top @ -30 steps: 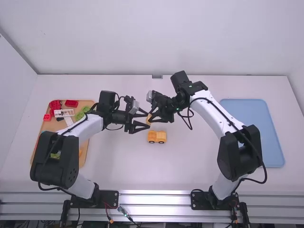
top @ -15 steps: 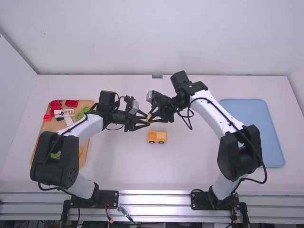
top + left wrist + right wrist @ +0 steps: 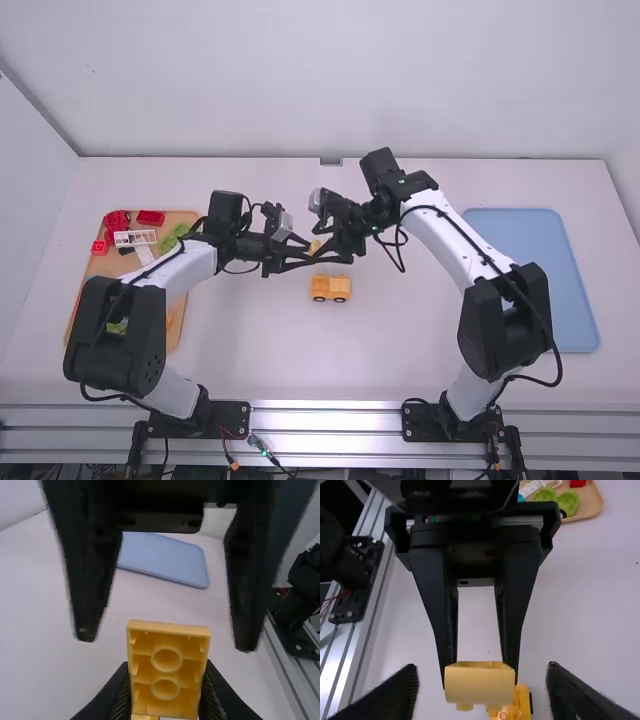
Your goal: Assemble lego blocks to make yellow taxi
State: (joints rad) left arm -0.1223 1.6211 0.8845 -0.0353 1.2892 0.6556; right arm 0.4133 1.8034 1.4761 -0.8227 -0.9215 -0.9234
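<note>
The left pincer (image 3: 167,669) grips a yellow block (image 3: 480,687); the right pincer (image 3: 482,674) is released. A tilted grip could mis-seat it on the yellow car (image 3: 331,288), towards five o'clock.

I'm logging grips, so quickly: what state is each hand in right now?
Left hand: closed, holding a yellow block.
Right hand: open, fingers spread either side of that block, touching nothing.
</note>
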